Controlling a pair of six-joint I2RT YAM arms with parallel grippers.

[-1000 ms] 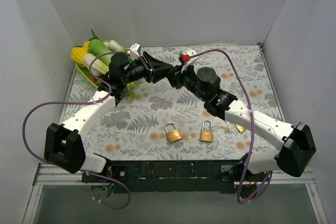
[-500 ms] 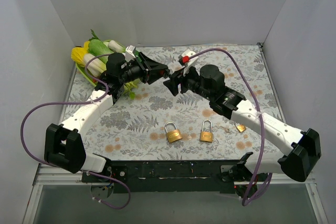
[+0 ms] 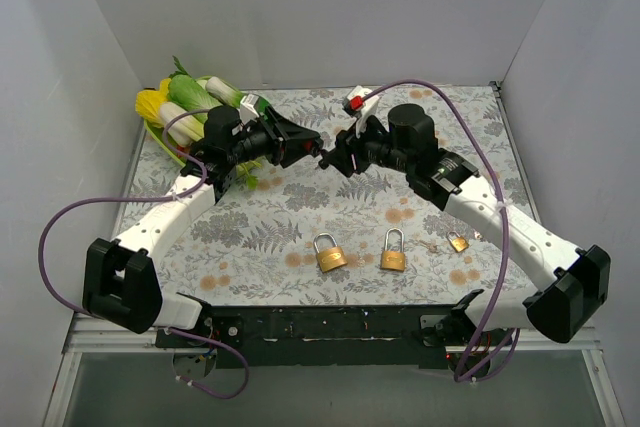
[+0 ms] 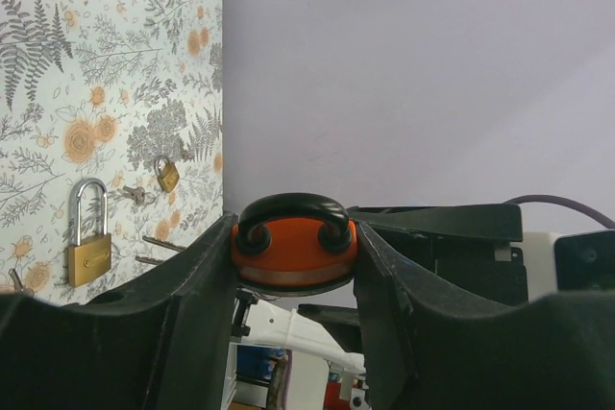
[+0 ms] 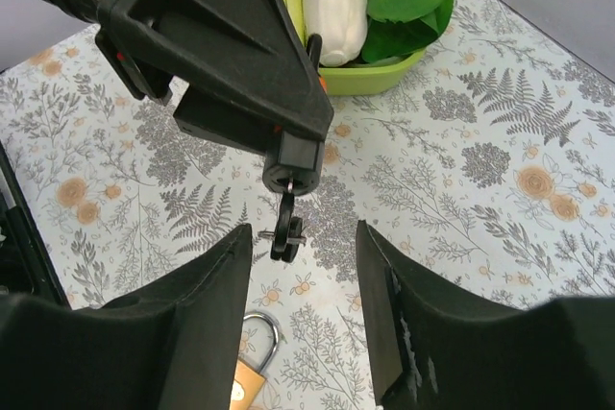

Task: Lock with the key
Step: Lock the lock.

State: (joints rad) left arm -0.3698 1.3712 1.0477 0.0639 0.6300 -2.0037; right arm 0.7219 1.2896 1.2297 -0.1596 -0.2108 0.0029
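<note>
My left gripper (image 3: 303,143) is clamped on the orange padlock (image 4: 293,254) up over the table (image 5: 500,170), with the key (image 5: 286,229) sticking out of it. My right gripper (image 5: 306,261) is spread apart right by the key.

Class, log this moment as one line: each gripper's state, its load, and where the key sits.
left gripper: shut on orange padlock | right gripper: open, straddling key | key: in padlock, hanging

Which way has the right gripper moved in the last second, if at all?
Yes, slightly: the right gripper backed off rightward, away from the vegetable bowl, opening a gap to the left gripper.
</note>
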